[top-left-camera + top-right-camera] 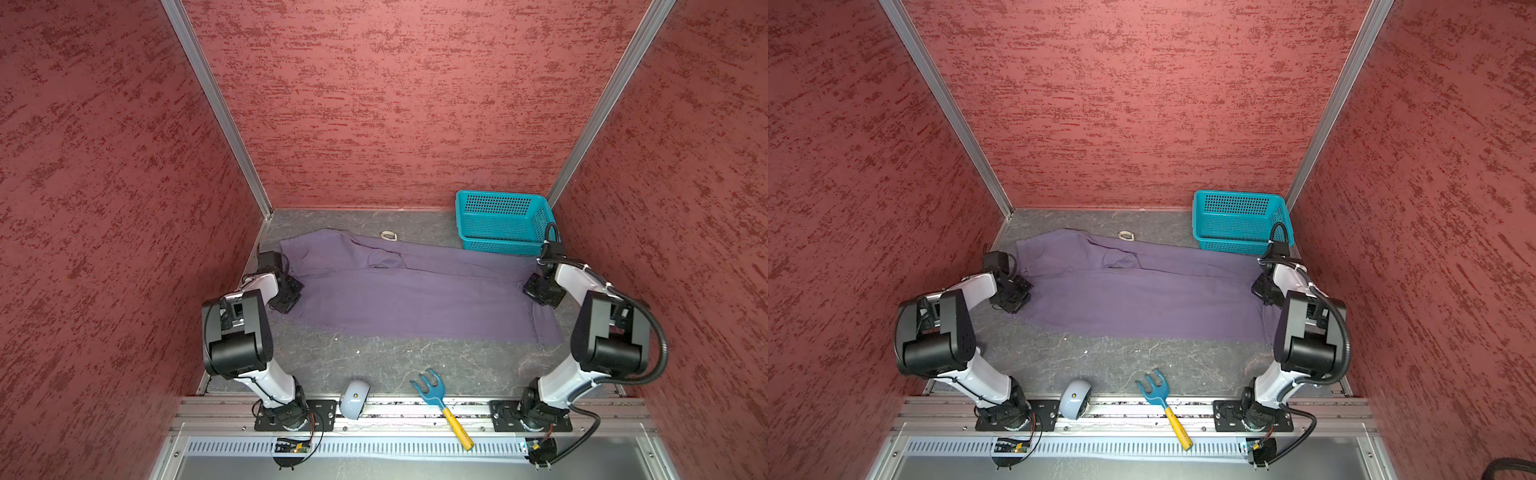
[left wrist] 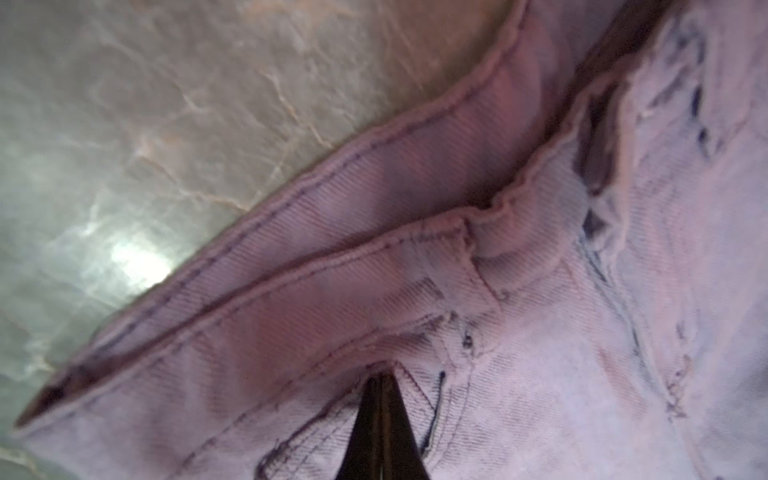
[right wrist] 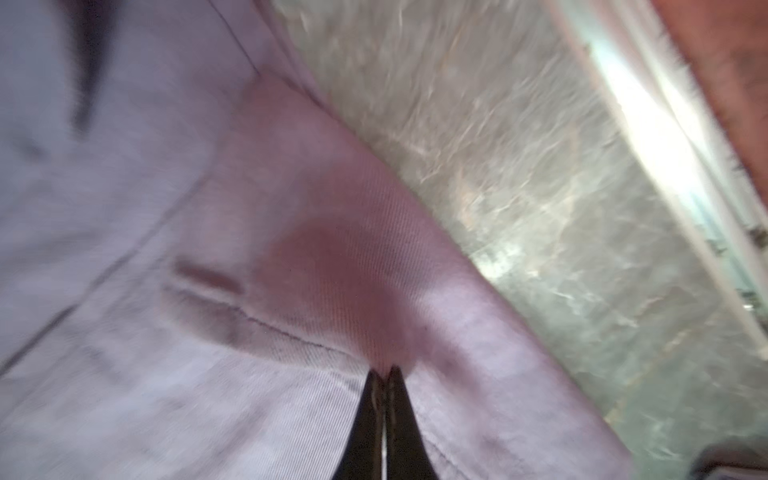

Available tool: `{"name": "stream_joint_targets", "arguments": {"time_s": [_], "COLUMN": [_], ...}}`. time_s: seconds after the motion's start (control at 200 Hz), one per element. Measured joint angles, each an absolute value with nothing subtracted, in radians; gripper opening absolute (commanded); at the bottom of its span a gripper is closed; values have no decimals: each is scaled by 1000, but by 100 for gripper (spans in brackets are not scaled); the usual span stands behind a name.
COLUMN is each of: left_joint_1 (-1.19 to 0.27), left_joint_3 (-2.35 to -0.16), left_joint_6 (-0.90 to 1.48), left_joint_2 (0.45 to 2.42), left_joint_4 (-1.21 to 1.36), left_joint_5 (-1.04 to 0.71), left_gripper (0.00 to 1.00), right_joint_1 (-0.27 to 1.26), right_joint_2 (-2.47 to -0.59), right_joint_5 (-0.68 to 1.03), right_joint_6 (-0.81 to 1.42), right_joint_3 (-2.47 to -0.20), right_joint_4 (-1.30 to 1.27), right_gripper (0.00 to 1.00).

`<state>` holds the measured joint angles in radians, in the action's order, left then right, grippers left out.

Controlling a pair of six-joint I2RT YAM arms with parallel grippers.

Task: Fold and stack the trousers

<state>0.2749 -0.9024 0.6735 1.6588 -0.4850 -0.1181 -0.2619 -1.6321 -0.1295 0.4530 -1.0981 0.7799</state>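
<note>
The purple-lavender trousers (image 1: 415,295) (image 1: 1142,297) lie spread flat across the grey marbled table (image 1: 374,365), with the waist at the left and the legs running right. My left gripper (image 1: 289,298) (image 1: 1016,298) sits at the waist end. In the left wrist view its fingers (image 2: 382,374) are pressed together, with waistband cloth (image 2: 540,332) puckered at the tips. My right gripper (image 1: 540,291) (image 1: 1264,290) is over the leg end. In the right wrist view its tips (image 3: 386,370) are shut on a pinch of leg cloth (image 3: 208,249) beside the hem edge.
A teal basket (image 1: 505,220) (image 1: 1239,220) stands at the back right, just behind the right arm. A small pale ring (image 1: 388,236) lies behind the trousers. At the front rail lie a blue rake with a yellow handle (image 1: 440,399) and a round white-blue object (image 1: 353,399). Red walls close three sides.
</note>
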Motion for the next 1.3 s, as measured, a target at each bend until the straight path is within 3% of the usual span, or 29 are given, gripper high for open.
{"name": "stream_joint_targets", "arguments": {"time_s": [0.215, 0.451, 0.711, 0.862, 0.952, 1.037, 1.147, 1.297], "left_joint_1": [315, 451, 525, 533, 508, 459, 389, 323], "left_joint_3": [-870, -760, -741, -741, -741, -741, -743, -752], "left_joint_6": [674, 684, 696, 701, 701, 703, 707, 707], "left_joint_2": [1633, 1482, 1338, 1336, 1326, 1309, 1303, 1340], "left_joint_4": [-469, -525, -574, -587, -594, -602, -604, -597], "left_joint_5": [-151, -99, -45, -46, -45, -41, -35, -36], "left_gripper": [0, 0, 0, 0, 26, 42, 46, 44], "right_joint_1": [-328, -495, -601, -600, -587, -527, -339, -95], "right_joint_2": [-1523, -1378, -1391, -1403, -1377, -1335, -1316, -1407], "right_joint_5": [-143, -58, 68, 72, 54, 9, -64, -157], "right_joint_6": [445, 479, 513, 504, 495, 488, 478, 467], "right_joint_3": [-1140, -1074, -952, -923, -923, -924, -944, -978], "right_joint_4": [825, 804, 731, 722, 721, 723, 725, 722], "right_gripper": [0, 0, 38, 44, 38, 33, 25, 24]}}
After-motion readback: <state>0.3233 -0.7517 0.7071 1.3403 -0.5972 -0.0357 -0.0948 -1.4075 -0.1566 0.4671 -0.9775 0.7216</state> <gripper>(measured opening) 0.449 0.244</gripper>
